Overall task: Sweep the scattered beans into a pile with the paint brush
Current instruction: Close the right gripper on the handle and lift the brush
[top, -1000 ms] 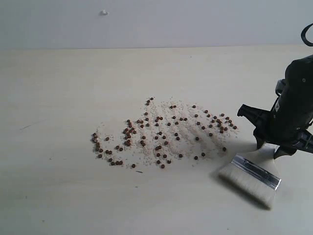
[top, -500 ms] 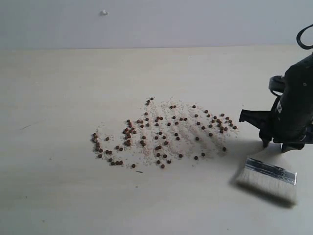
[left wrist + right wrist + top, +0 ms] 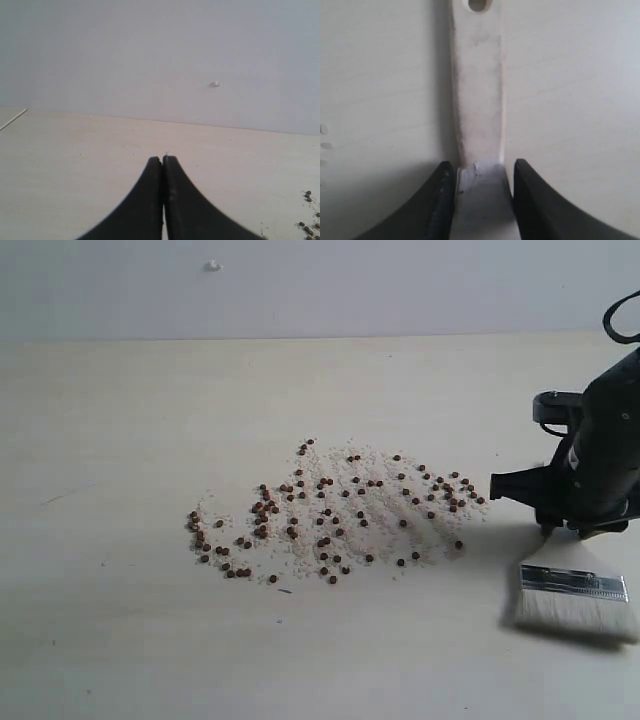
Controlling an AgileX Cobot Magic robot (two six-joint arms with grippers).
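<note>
The beans (image 3: 330, 515) lie spread over the middle of the pale table, mixed with whitish crumbs, in a loose patch rather than one pile. To their right my right gripper (image 3: 572, 532) is shut on the paint brush (image 3: 577, 592). Its bristles point down toward the table's front and its silver ferrule (image 3: 573, 583) is nearly level. In the right wrist view the fingers clamp the wooden handle (image 3: 477, 90) of that brush from both sides. My left gripper (image 3: 163, 159) is shut on nothing, over bare table, with a few beans (image 3: 309, 227) at the edge of its view.
A grey wall rises behind the table, with a small white speck (image 3: 213, 265) on it. A black cable loop (image 3: 620, 318) sticks up above the right arm. Bare tabletop (image 3: 120, 440) stretches to the left of the beans.
The right gripper has carried the brush to the right, away from the beans. The brush head has turned from slanted to nearly level. The beans have not moved.
</note>
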